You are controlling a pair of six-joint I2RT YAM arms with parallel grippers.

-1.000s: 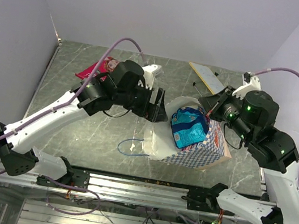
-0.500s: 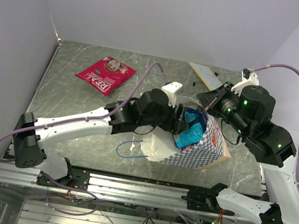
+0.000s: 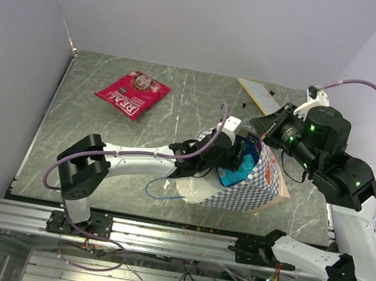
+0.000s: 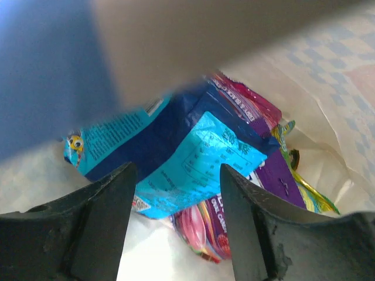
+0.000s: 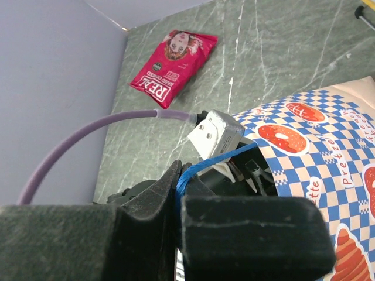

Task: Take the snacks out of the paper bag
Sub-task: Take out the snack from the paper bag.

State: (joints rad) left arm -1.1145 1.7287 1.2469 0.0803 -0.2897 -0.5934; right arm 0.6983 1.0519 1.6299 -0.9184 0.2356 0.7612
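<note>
The checkered paper bag (image 3: 263,189) lies on its side, mouth to the left. My right gripper (image 5: 184,187) is shut on its blue string handle (image 5: 217,161) and holds the upper lip up. My left gripper (image 4: 176,175) is inside the bag, jaws apart, with the lower edge of the blue packet (image 4: 193,158) between the fingertips. Under it lies a multicoloured packet (image 4: 205,228), and a yellow-green one (image 4: 304,187) sits to the right. From above, the blue packet (image 3: 245,166) shows in the mouth. A red-pink packet (image 3: 132,93) lies on the table at far left.
A flat tan card strip (image 3: 260,95) lies at the back right. The bag's other string handle (image 3: 162,187) loops onto the table in front of the mouth. A wall runs along the table's left edge.
My left arm has swung right and pushed its gripper into the bag's mouth, and its jaws have narrowed. The right gripper has kept its hold on the handle.
</note>
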